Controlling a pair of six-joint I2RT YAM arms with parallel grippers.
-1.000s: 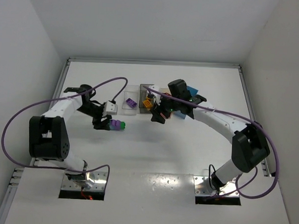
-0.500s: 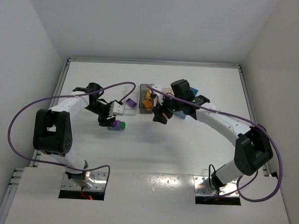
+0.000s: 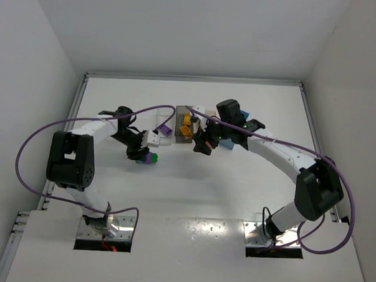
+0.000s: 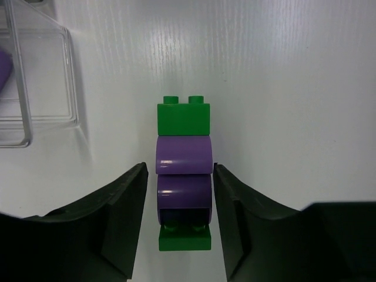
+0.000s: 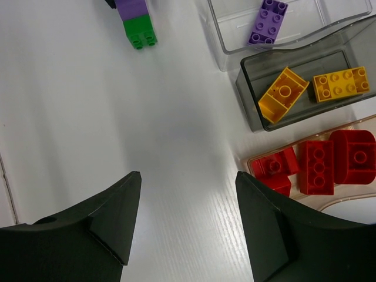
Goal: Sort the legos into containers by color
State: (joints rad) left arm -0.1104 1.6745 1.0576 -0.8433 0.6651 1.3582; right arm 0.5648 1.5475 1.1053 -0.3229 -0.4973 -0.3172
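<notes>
I have the left pincer [image 4: 179, 179] down on the table [image 4: 282, 88] with its fingers either side of a joined stack [image 4: 183, 155] of legos, green at each end and two rounded purple pieces in the middle. The right finger looks to be against the purple, while a sliver of table shows on the left, so I cannot tell whether it is pinching yet. The stack lies flat, near the clear bin [image 4: 44, 120] but apart from it. The right pincer [image 5: 188, 179] hangs spread and empty over bare table beside the bins. Its camera shows a purple brick [image 5: 267, 20] in the clear bin, yellow-orange bricks [image 5: 284, 94] in the smoky grey bin [image 5: 249, 94] and red bricks [image 5: 317, 166] in the tan bin [image 5: 245, 160]. My main worry is the mix of colours: carried whole into any one bin, the stack puts green with purple or the reverse, so I judge it must be pulled apart first. The purple faces are curved and glossy, so a light squeeze could let the stack swivel or shoot out. Both arms are working close together near the bins, and a careless reach could knock one or clip the other arm
</notes>
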